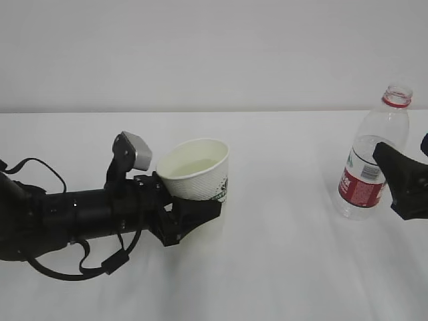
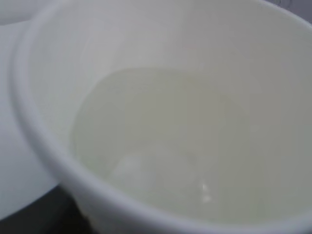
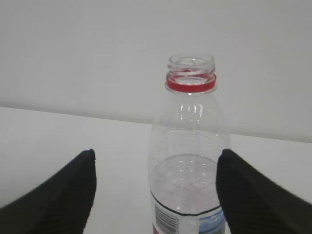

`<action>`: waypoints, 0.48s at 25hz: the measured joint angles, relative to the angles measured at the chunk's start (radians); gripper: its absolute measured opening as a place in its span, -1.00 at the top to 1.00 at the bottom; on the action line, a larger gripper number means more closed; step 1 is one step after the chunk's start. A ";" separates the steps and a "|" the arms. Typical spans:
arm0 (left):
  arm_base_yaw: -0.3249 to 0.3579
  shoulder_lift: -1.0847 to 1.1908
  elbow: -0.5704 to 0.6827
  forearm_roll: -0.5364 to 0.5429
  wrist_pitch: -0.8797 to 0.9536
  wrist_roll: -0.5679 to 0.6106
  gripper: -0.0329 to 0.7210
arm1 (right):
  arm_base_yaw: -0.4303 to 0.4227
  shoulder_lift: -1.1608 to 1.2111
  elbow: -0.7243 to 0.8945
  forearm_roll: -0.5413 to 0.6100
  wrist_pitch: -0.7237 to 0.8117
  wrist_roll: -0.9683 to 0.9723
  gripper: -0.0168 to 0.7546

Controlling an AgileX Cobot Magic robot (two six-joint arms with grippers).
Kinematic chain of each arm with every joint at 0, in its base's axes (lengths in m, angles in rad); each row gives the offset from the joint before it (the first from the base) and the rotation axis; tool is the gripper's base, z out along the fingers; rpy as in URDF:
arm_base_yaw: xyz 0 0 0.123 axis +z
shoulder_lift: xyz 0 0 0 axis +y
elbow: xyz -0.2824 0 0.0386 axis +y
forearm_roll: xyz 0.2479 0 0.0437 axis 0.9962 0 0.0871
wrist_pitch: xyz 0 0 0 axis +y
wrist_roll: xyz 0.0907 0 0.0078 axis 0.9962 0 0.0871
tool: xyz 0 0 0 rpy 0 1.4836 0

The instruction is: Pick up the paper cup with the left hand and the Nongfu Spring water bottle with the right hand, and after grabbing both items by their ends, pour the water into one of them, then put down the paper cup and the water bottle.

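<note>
The white paper cup [image 1: 195, 168] leans toward the camera, and my left gripper [image 1: 177, 198] is shut on its lower part from the left. Pale water [image 2: 161, 146] lies in the cup [image 2: 44, 122], which fills the left wrist view and hides the jaws there. At the right, the capless Nongfu Spring water bottle [image 1: 370, 160] stands upright on the table, partly full. My right gripper [image 3: 157, 155] is open around the bottle [image 3: 187, 161]. Its right finger [image 3: 253, 200] is against the bottle's side and its left finger [image 3: 63, 200] is well apart. In the exterior view this gripper [image 1: 389, 180] sits at the bottle's right side.
A white table [image 1: 287, 261] runs back to a plain white wall. A wide stretch of bare tabletop separates the cup from the bottle. The left arm's black cables [image 1: 80, 264] loop low over the table at the front left.
</note>
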 joint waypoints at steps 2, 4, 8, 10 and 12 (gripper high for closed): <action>0.019 0.000 0.012 -0.014 0.000 0.011 -0.42 | 0.000 0.000 0.000 -0.004 0.000 0.000 -0.53; 0.038 0.000 0.016 -0.026 0.000 0.015 -0.42 | 0.000 0.000 0.000 -0.010 0.000 0.000 -0.53; 0.083 0.000 0.016 -0.035 0.000 0.041 -0.42 | 0.000 0.000 0.000 -0.015 0.000 0.000 -0.53; 0.110 0.000 0.016 -0.037 0.000 0.052 -0.42 | 0.000 0.000 0.000 -0.015 0.000 0.000 -0.53; 0.137 0.000 0.016 -0.039 0.000 0.055 -0.42 | 0.000 0.000 0.000 -0.015 0.000 0.000 -0.53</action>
